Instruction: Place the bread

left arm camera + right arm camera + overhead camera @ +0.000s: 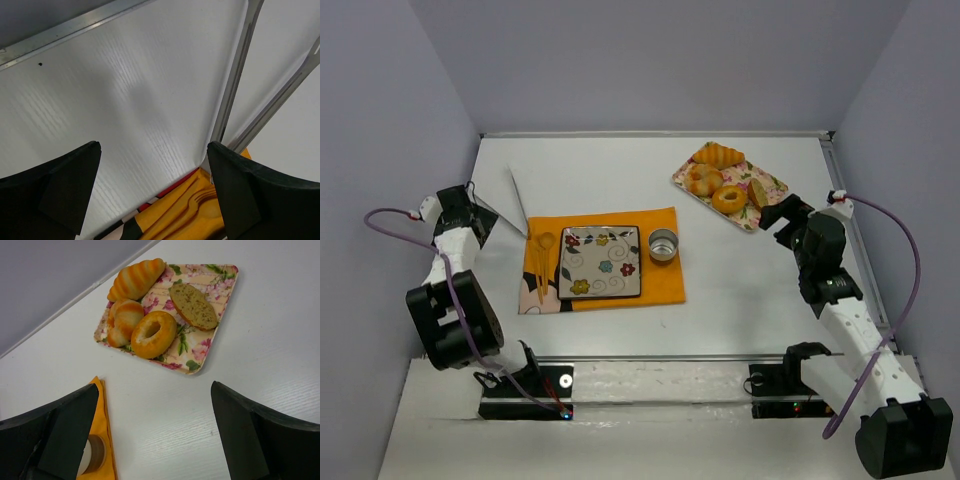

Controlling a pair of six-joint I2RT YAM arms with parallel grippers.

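No text, label, brand, number or sign can be read in any view. The tray (197,360) bears only a flower print, the plate (601,262) only painted flowers, and the orange cloth (665,285) a black, white and red picture at its 7 o'clock corner, without lettering.

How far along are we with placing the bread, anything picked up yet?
Done: nothing yet; the bread lies on the floral tray beside the doughnut and croissant. In hand: nothing; the right gripper hangs open short of the tray, the left gripper open by the orange mat. Left: grasp the bread, lift it and set it down.
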